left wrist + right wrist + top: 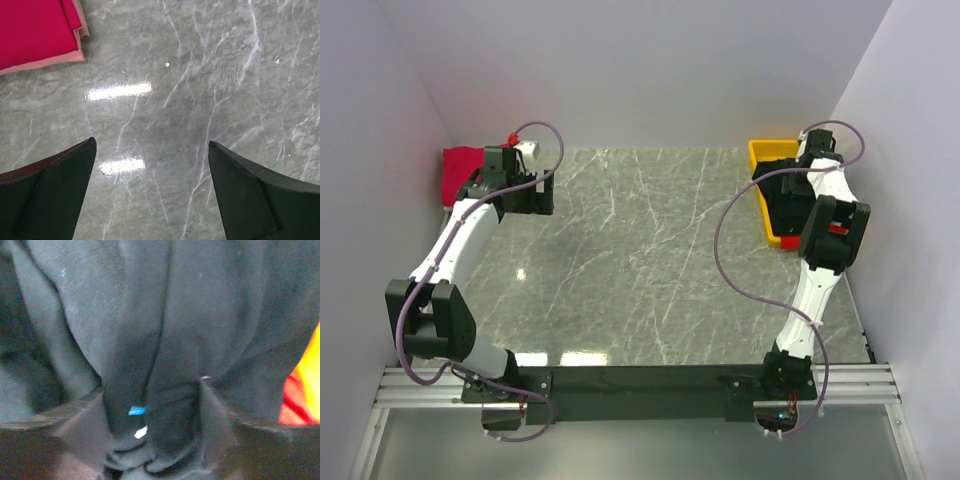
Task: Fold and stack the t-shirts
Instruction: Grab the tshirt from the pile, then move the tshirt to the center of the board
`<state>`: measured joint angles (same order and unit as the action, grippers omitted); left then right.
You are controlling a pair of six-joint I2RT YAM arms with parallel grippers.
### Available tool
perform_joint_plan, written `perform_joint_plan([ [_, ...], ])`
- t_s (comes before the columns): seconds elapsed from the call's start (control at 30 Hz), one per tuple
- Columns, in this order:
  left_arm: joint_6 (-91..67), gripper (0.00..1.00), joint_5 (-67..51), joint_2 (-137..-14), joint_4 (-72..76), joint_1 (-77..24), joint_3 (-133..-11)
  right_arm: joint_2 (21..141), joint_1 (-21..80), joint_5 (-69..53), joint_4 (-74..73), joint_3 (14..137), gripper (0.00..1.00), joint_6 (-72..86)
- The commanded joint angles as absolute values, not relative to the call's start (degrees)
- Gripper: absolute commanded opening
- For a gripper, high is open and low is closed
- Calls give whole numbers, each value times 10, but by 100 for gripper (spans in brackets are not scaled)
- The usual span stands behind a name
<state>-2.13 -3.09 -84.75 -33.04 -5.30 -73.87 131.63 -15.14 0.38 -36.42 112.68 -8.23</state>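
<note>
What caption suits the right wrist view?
Right tool straddles a bunched fold of the black t-shirt, yellow tray at right.

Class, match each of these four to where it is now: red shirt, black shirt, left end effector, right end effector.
Column one
1. red shirt
2. black shirt
3. left end effector
4. right end effector

Column two
a. in the yellow tray
b. open over bare table
c. far left corner
d. astride a fold of black cloth

Pairs: 1-c, 2-a, 3-b, 4-d
</note>
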Motion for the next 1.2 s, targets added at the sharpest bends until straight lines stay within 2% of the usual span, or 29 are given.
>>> perform_joint_plan([
  [0.0,-8,99,-25,-859,-348,-50,-774,1318,-149,12,-369,1157,53,-97],
  [0.03,-6,100,-30,-860,-350,-49,-776,1312,-150,7,-371,1156,43,-99],
  [0.07,-6,99,-42,-860,-350,-49,-777,1304,-150,2,-372,1154,23,-100],
  [0.13,-6,99,-54,-856,-345,-45,-776,1266,-149,-28,-378,1153,0,-96],
  [0.43,-45,99,-203,-874,-340,41,-814,1038,-126,-113,-372,1129,0,-38],
  [0.57,-49,99,-263,-900,-349,74,-834,977,-104,-98,-365,1117,0,-46],
  [0.73,-40,100,-307,-884,-333,105,-842,897,-58,-148,-380,1100,0,-77],
  [0.97,-6,99,-420,-839,-331,122,-810,782,118,-141,-356,932,0,-67],
  [1.0,13,99,-440,-835,-333,122,-804,773,154,-150,-346,884,1,-64],
  [1.03,18,100,-453,-830,-330,123,-795,771,174,-157,-341,862,7,-62],
  [1.07,22,99,-460,-815,-324,123,-773,772,192,-165,-342,845,42,-64],
  [1.1,32,99,-466,-806,-317,123,-759,773,233,-176,-354,827,61,-73],
  [1.13,37,100,-474,-796,-298,123,-744,778,249,-184,-361,824,90,-84],
  [1.17,39,99,-473,-774,-286,123,-716,780,262,-183,-368,822,90,-110],
])
